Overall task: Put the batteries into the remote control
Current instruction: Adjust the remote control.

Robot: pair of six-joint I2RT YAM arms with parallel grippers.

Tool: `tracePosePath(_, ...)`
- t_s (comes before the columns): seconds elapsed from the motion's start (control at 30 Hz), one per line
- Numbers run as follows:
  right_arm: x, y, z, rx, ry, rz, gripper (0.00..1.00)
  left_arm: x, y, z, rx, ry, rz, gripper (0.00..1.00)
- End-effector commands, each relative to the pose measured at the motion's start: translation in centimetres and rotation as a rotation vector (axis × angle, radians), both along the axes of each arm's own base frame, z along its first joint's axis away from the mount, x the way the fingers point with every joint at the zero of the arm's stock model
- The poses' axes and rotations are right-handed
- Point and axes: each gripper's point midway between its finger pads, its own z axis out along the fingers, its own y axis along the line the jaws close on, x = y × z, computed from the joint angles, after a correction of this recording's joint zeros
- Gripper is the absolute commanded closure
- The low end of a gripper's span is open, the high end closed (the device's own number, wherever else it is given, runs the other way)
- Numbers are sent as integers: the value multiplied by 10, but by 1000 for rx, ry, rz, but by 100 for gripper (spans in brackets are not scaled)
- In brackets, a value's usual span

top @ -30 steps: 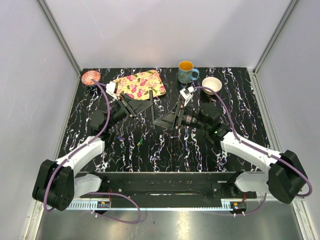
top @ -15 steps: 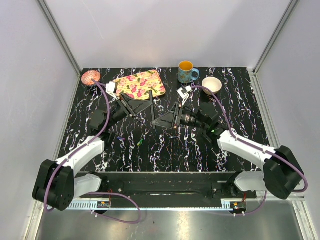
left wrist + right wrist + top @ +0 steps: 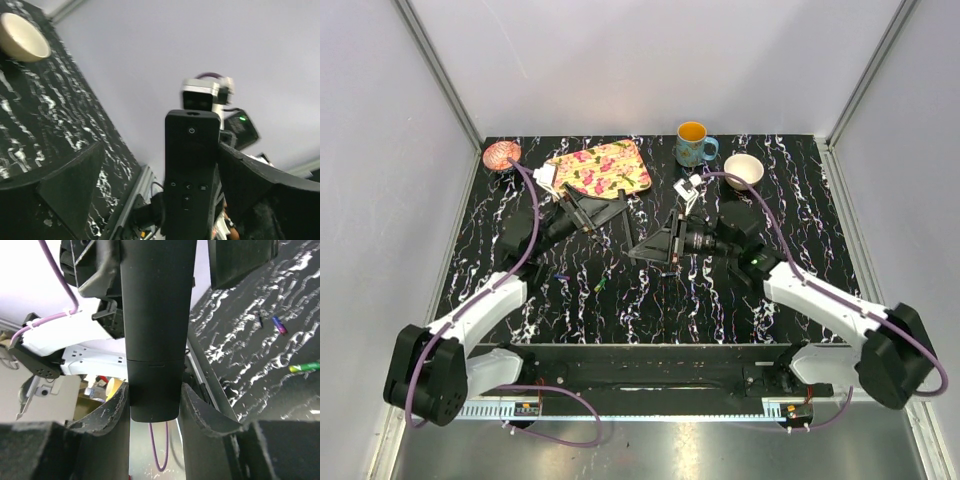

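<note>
The remote control (image 3: pixel 192 170) (image 3: pixel 152 330) is a slim black bar held in the air between my two grippers; in the top view it is the thin bar (image 3: pixel 624 230). My right gripper (image 3: pixel 154 390) (image 3: pixel 645 245) is shut on its lower end, both pads against its sides, with the plain back toward that camera. My left gripper (image 3: pixel 160 150) (image 3: pixel 608 212) stands open around its button end, with a wide gap on one side. Loose batteries lie on the table: a blue one (image 3: pixel 280 325) (image 3: pixel 560 275) and a green one (image 3: pixel 305 366) (image 3: pixel 601 286).
A floral mat (image 3: pixel 600 168) lies at the back, with a pink bowl (image 3: pixel 501 154) to its left. A blue mug (image 3: pixel 693 145) and a white bowl (image 3: pixel 743 170) (image 3: pixel 22 44) stand at the back right. The table (image 3: pixel 800 200) is black with white marbling.
My left gripper has opened wide and let go of the remote control. My right gripper has closed onto the remote's other end.
</note>
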Motion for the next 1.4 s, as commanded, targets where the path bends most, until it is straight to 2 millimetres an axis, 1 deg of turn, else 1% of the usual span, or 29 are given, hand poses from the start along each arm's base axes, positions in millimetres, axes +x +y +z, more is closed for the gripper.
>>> tracePosePath(0.0, 6, -24, 11, -183, -161, -109, 100, 24, 20, 1, 142, 8, 186, 1)
tracePosePath(0.03, 11, -30, 15, -221, -177, -145, 100, 26, 23, -4, 178, 18, 214, 1)
tracePosePath(0.07, 20, -41, -6, -330, -136, -216, 100, 30, 27, 1, 227, -21, 253, 1)
tracePosePath(0.1, 25, -48, -12, -385, -165, -244, 100, 32, 32, -9, 276, 26, 292, 1)
tracePosePath(0.13, 30, -53, -11, -418, -173, -278, 100, 33, 35, -11, 305, 32, 314, 1)
tracePosePath(0.17, 37, -64, -24, -497, -157, -336, 100, 30, 34, -14, 350, 33, 315, 1)
tracePosePath(0.23, 48, -74, -29, -571, -181, -406, 100, 28, 35, -11, 375, 22, 336, 1)
tracePosePath(0.27, 48, -78, -35, -608, -175, -415, 100, 20, 26, -13, 407, 14, 314, 1)
tracePosePath(0.3, 50, -80, -37, -626, -183, -424, 100, 21, 27, -11, 424, 8, 354, 1)
tracePosePath(0.33, 52, -80, -38, -644, -188, -444, 100, 18, 23, -10, 440, -4, 358, 1)
tracePosePath(0.37, 51, -80, -41, -662, -188, -447, 100, 9, 11, -8, 465, -26, 332, 1)
tracePosePath(0.43, 51, -77, -42, -673, -192, -450, 100, 10, 3, -12, 494, -21, 346, 1)
tracePosePath(0.47, 46, -72, -42, -675, -199, -433, 100, 6, -6, -12, 499, -24, 325, 2)
tracePosePath(0.53, 49, -70, -43, -690, -207, -452, 100, 9, -13, -21, 515, -3, 315, 3)
tracePosePath(0.57, 47, -67, -42, -689, -212, -448, 100, 8, -20, -26, 519, 11, 297, 3)
tracePosePath(0.63, 43, -62, -44, -693, -217, -435, 100, 7, -28, -27, 511, 8, 276, 5)
tracePosePath(0.67, 42, -60, -44, -692, -218, -431, 100, 5, -36, -27, 506, 6, 260, 5)
tracePosePath(0.7, 41, -58, -45, -690, -217, -428, 100, 7, -36, -29, 515, 11, 277, 6)
tracePosePath(0.73, 41, -58, -45, -689, -216, -427, 100, 8, -38, -26, 518, 11, 278, 7)
tracePosePath(0.77, 41, -56, -43, -681, -218, -426, 100, 10, -40, -37, 549, 34, 274, 7)
tracePosePath(0.93, 36, -51, -37, -652, -223, -414, 100, 12, -47, -49, 559, 55, 261, 12)
tracePosePath(0.97, 36, -50, -36, -647, -221, -412, 100, 12, -49, -45, 541, 45, 258, 16)
tracePosePath(1.03, 34, -49, -36, -644, -219, -410, 100, 12, -52, -44, 528, 37, 247, 20)
tracePosePath(1.07, 35, -49, -36, -640, -219, -411, 100, 12, -56, -44, 524, 34, 240, 27)
tracePosePath(1.13, 34, -48, -36, -639, -217, -410, 100, 13, -59, -43, 522, 34, 231, 34)
tracePosePath(1.17, 34, -48, -35, -638, -220, -409, 100, 13, -62, -47, 531, 38, 225, 38)
tracePosePath(1.2, 33, -47, -35, -638, -220, -407, 100, 14, -62, -48, 533, 41, 225, 43)
tracePosePath(1.3, 32, -47, -35, -635, -222, -405, 100, 16, -66, -50, 537, 43, 222, 49)
tracePosePath(1.37, 32, -47, -34, -635, -223, -410, 100, 17, -69, -52, 543, 45, 214, 50)
